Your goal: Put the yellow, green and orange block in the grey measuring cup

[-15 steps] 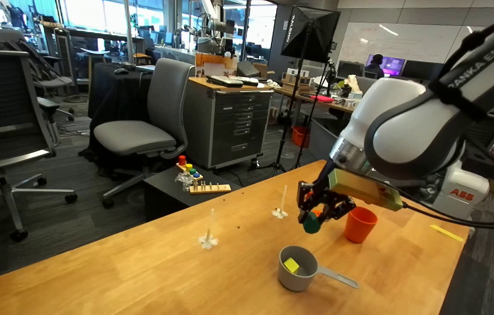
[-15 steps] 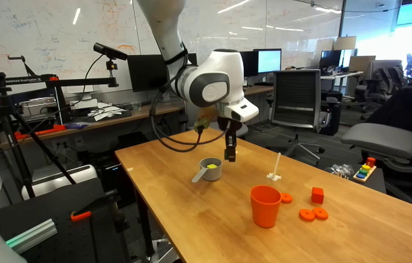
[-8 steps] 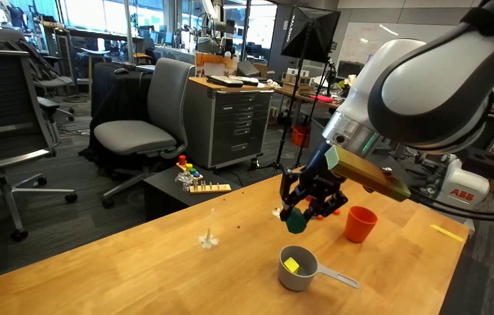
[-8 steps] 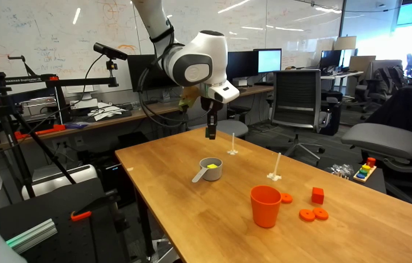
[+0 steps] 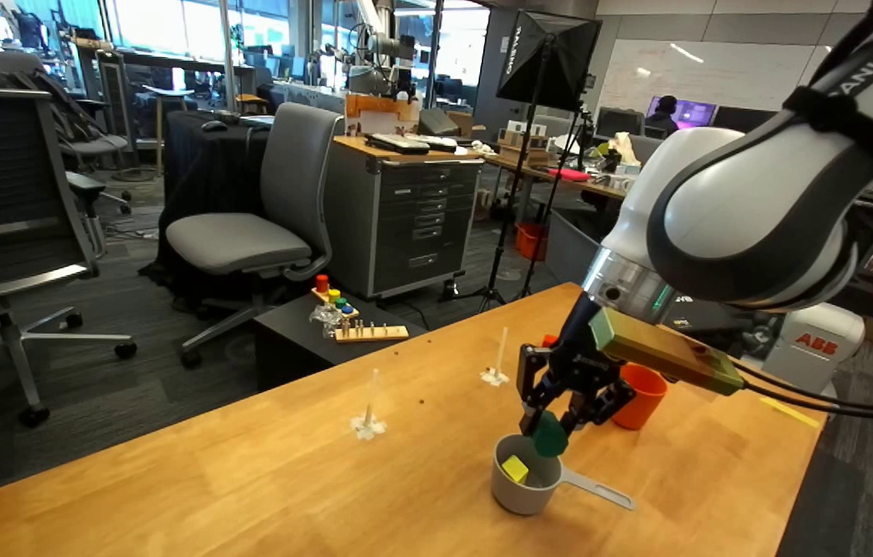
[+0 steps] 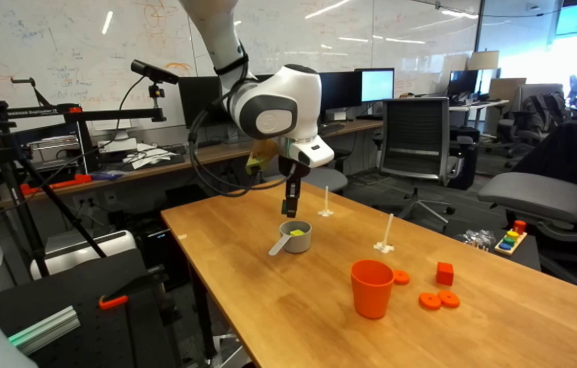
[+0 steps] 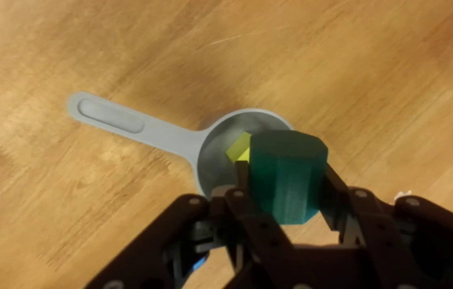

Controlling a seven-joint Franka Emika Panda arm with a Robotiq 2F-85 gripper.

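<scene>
My gripper (image 5: 549, 430) is shut on the green block (image 5: 550, 436); in the wrist view the block (image 7: 288, 180) sits between the two fingers. It hangs just above the far, handle-side part of the grey measuring cup (image 5: 517, 504) in an exterior view. The cup stands upright on the table; its wall (image 6: 299, 246) shows below my gripper (image 6: 289, 213). The yellow block (image 5: 514, 469) lies inside the cup and is partly covered by the green block in the wrist view (image 7: 238, 147). An orange-red cube (image 6: 444, 274) sits on the table, away from the cup.
An orange cup (image 6: 372, 291) stands on the table (image 6: 268, 286), with several flat orange discs (image 6: 430, 300) near it. Two thin upright white pegs (image 6: 387, 232) are fixed to the table; they also show in an exterior view (image 5: 370, 406). The measuring cup's handle (image 7: 110, 116) sticks out sideways.
My gripper has carried the green block to the measuring cup, first rising and moving across, then lowering to just above its rim. The cup and yellow block have not moved.
</scene>
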